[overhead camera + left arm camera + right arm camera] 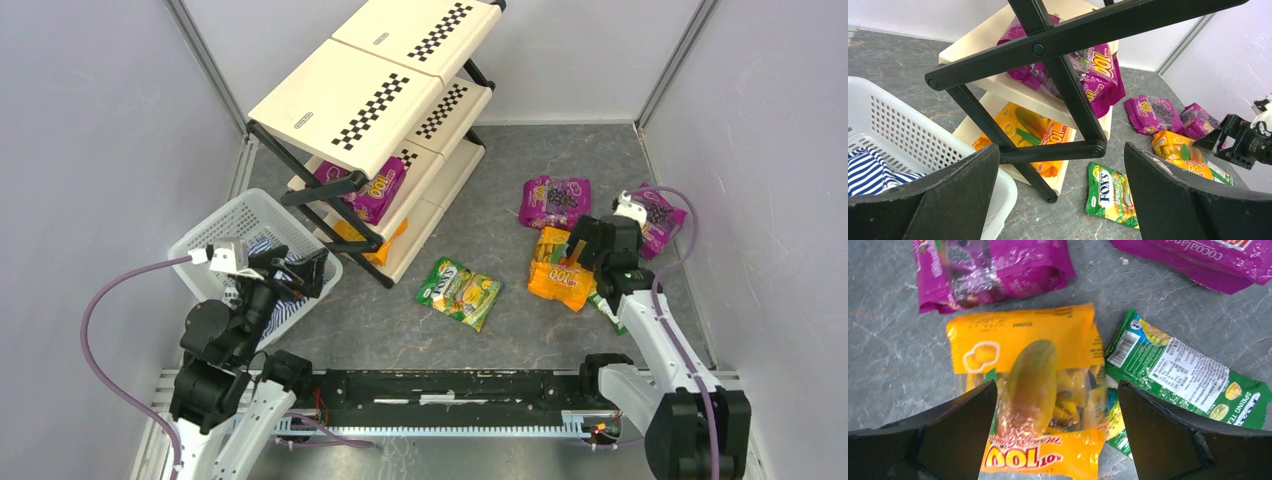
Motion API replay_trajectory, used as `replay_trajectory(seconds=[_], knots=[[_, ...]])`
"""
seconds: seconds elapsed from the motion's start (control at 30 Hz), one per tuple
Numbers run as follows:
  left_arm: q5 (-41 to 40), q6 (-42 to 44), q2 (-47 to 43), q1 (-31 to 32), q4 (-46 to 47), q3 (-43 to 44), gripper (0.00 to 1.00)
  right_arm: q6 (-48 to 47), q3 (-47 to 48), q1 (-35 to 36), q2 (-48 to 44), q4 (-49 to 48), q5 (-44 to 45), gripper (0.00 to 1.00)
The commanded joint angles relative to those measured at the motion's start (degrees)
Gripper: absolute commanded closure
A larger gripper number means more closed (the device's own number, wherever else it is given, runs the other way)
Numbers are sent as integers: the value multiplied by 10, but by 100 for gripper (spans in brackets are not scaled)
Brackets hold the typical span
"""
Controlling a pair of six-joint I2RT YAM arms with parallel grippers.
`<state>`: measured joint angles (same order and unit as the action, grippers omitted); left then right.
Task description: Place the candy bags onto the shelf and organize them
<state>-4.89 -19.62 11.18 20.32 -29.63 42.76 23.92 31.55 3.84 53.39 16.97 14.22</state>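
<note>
The shelf (372,95) stands at the back left, with a purple candy bag (375,190) on its middle tier and an orange one (385,245) on its bottom tier. On the floor lie a green bag (460,292), an orange bag (560,272), two purple bags (555,200) (662,215) and a second green bag (608,308). My right gripper (582,250) is open and hovers over the floor's orange bag (1033,390), jaws either side, not touching. My left gripper (312,270) is open and empty by the shelf's black frame (1063,45).
A white mesh basket (225,235) with a blue-white striped cloth (868,172) sits under my left gripper, clear of the shelf's front foot. Grey walls close in both sides. The second green bag (1188,375) lies partly under the orange one.
</note>
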Motion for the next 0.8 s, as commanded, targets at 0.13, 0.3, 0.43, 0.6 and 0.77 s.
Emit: replay_trajectory(seconds=[0.13,0.3,0.43,0.6,0.77], knots=[[17,33,-9,-3,27,0,0,-11,-7,-35,83,-125,-162,2],[20,33,-8,-4,30,-2,0,-49,-26,-6,134,-206,-268,2],[26,33,2,-5,33,-2,0,-81,-3,102,159,-240,-225,4],[26,34,12,-10,32,-1,0,-97,79,194,254,-263,-241,6],[27,34,13,-10,32,-2,0,-111,167,231,299,-206,-236,7]])
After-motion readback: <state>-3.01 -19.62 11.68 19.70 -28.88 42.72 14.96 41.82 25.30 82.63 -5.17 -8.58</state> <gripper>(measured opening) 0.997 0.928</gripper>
